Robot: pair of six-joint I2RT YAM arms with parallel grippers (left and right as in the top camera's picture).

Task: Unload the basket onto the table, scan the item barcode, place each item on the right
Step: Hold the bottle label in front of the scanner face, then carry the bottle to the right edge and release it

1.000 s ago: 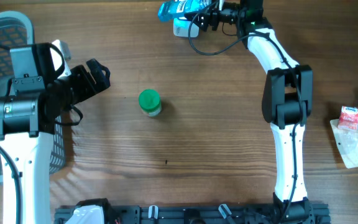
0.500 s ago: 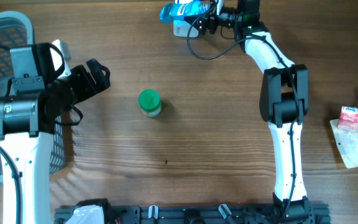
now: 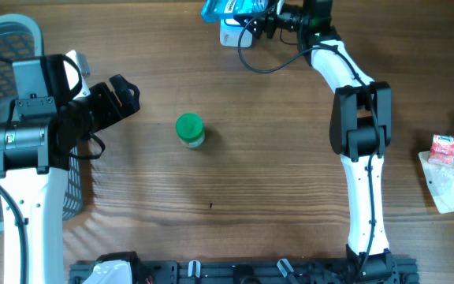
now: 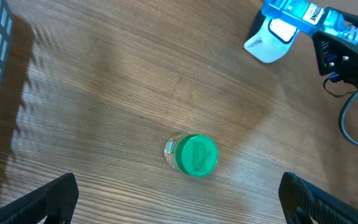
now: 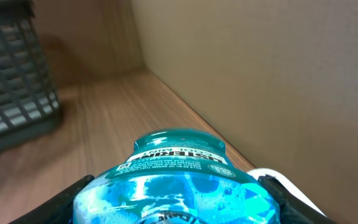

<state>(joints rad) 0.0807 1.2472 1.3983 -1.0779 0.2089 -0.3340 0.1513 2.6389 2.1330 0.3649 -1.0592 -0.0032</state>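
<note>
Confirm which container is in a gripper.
The blue bottle, clamped by the right gripper; the green-lidded jar sits loose on the table.

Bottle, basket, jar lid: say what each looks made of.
Bottle: clear, blue-tinted plastic, glossy; bubbly liquid shows through it. Basket: grey lattice, matte, probably moulded plastic. Jar lid: likely plastic; uniform green with a dull sheen.

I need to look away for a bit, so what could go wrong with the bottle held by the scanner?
The right gripper holds the bottle by one end, so it might sag or slip onto the scanner. It also hangs close to the back wall, so a turn could knock it there.
</note>
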